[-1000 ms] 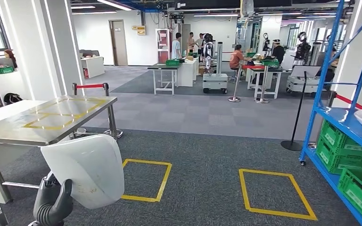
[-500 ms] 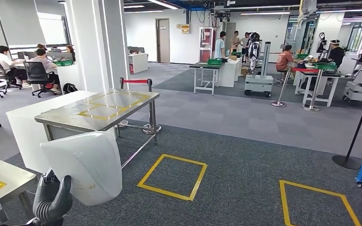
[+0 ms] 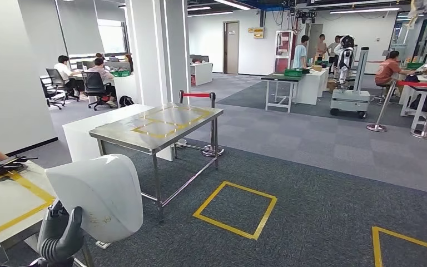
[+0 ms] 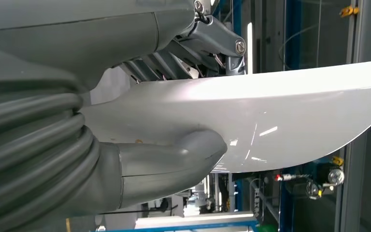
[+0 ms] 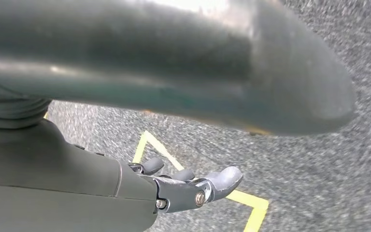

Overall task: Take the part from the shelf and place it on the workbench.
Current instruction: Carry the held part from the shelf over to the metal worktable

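The part is a large white curved shell; my left hand grips it from below at the lower left of the head view. In the left wrist view the thumb presses on one face of the white shell and the darker fingers lie on the other face. A steel workbench marked with yellow tape stands ahead, left of centre. A second taped bench is close at my left. My right hand hangs over the carpet, fingers apart, holding nothing.
A person's hand rests on a dark object on the near bench. Yellow taped squares mark the grey carpet. A white pillar, a red-belt stanchion, seated people and far tables lie beyond.
The whole view has swung left: the blue shelf has left the picture, the steel workbench has shifted to the right and a second bench has appeared at the left. The shell stays in my left hand.
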